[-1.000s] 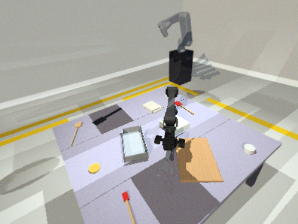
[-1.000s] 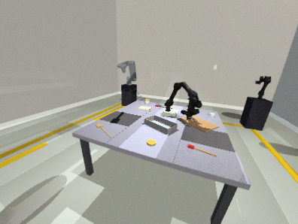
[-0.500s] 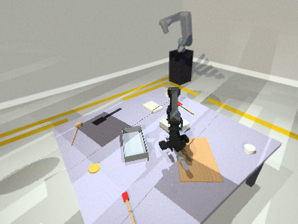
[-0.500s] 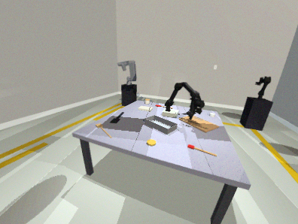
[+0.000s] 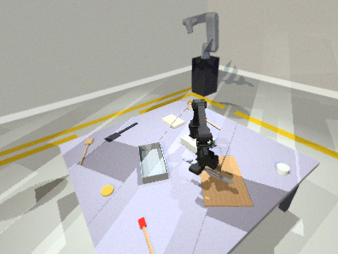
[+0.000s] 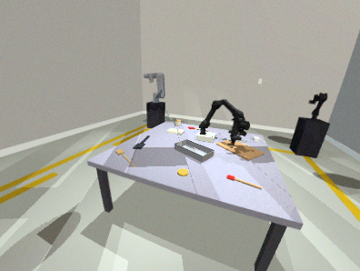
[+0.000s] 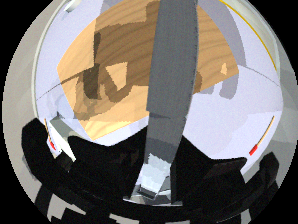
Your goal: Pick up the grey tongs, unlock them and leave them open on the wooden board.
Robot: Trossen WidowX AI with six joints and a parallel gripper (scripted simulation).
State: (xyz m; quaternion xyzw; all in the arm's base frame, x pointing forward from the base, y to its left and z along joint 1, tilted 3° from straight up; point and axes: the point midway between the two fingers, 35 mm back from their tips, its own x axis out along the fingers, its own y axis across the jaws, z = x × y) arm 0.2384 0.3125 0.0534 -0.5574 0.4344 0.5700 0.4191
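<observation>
The grey tongs [image 5: 222,176] [image 7: 172,60] are held above the wooden board [image 5: 239,198] [image 6: 255,154] [image 7: 75,65], and their long arms reach out over it. In the top view the arms look close together and slope slightly; I cannot tell whether the lock is on. My gripper [image 5: 204,167] [image 6: 234,140] [image 7: 161,129] is shut on the tongs near one end, over the board's edge beside the arm's base. The fingers hide part of that end. The roasting tin [image 5: 155,177] [image 6: 191,154] stands apart from the board, with no tongs on it.
A red-headed spatula [image 5: 142,222] [image 6: 231,177] and a yellow disc [image 5: 107,190] [image 6: 183,172] lie towards the front. A white round pot [image 5: 282,169] stands beyond the board. A black spatula [image 5: 113,136] and a cream block [image 5: 173,121] lie beyond the tin, and a wooden spatula lies to its left.
</observation>
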